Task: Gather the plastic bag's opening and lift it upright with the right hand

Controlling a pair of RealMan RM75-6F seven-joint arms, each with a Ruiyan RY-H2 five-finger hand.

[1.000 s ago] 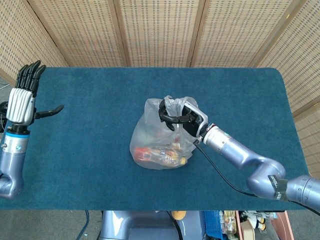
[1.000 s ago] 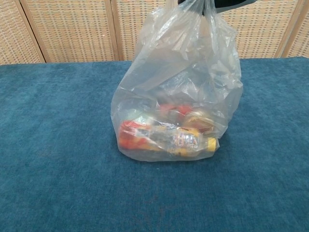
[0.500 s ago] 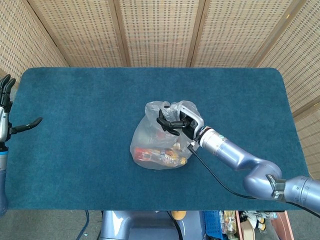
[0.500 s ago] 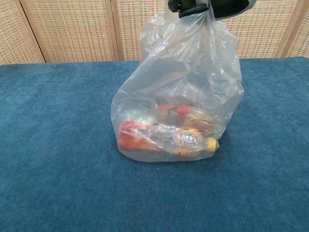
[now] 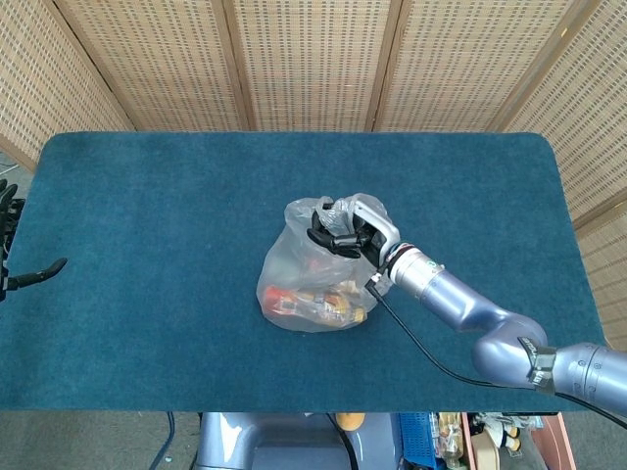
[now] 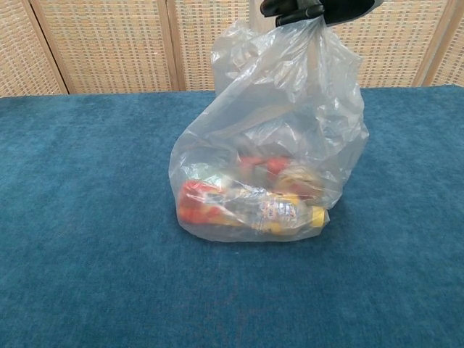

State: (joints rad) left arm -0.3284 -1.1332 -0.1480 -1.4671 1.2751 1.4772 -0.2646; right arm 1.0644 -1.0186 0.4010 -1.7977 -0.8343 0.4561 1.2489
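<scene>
While the right hand point(image 5: 345, 231) grips the bunched mouth of the plastic bag point(image 5: 309, 279), which stands mid-table with its bottom on the blue cloth point(image 5: 157, 215), the lift looks just begun; next it likely needs a straight upward pull. The left hand point(image 5: 12, 257), fingers apart and empty, has withdrawn to the table's edge.

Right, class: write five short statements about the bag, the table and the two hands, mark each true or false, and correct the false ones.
1. The right hand grips the gathered top of the plastic bag. True.
2. The bag is empty. False: colourful packaged items show through it.
3. The table has a blue cover. True.
4. The left hand holds the bag. False: it is at the table's left edge, apart from it.
5. The bag lies flat. False: it stands upright.
</scene>
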